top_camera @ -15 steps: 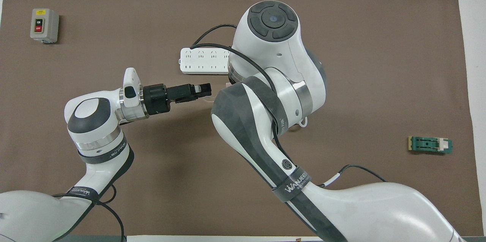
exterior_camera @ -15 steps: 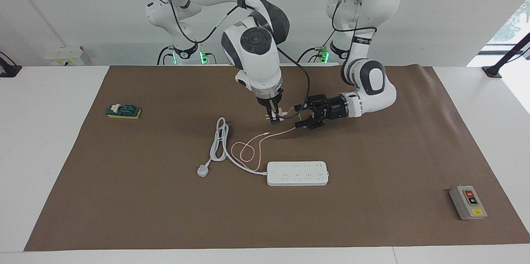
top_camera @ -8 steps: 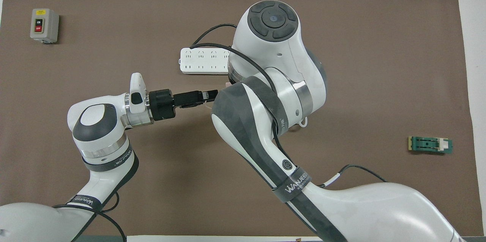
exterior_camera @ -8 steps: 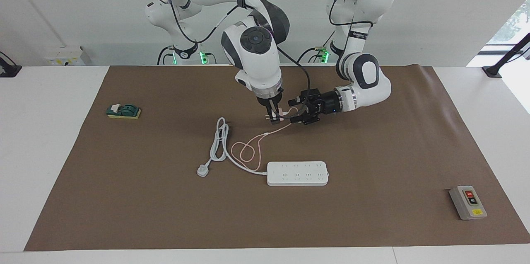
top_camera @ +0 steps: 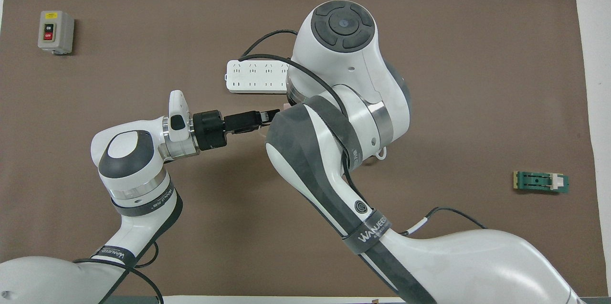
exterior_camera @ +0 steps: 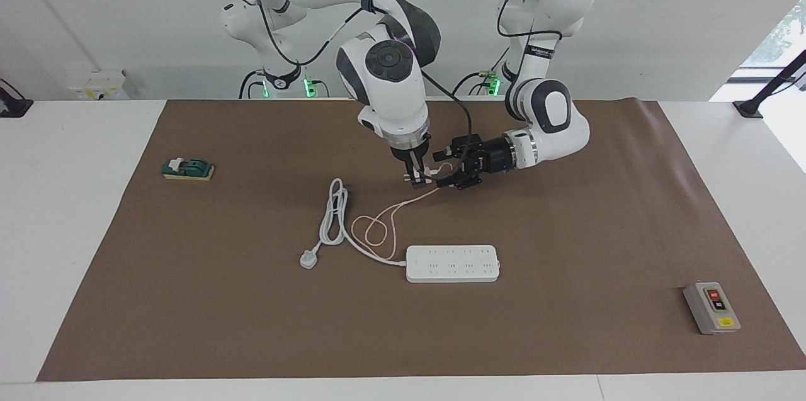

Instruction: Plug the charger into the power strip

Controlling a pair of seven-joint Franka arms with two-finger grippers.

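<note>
Charger (exterior_camera: 429,172) hangs above the bench, pinched in the right tool (exterior_camera: 417,182), its pink cable trailing down to loops on the mat. Left tool (exterior_camera: 444,168) comes in sideways just beside it, fingers spread wide, seemingly around the cube, though contact is unclear. Power strip (exterior_camera: 453,263) lies farther from the robots, long axis across the bench.

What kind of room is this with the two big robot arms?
Probably a robot lab or test room. Two white robot arms stand at a plain white table covered by a brown mat, with practice things laid out: a power strip and a grey switch box.
</note>
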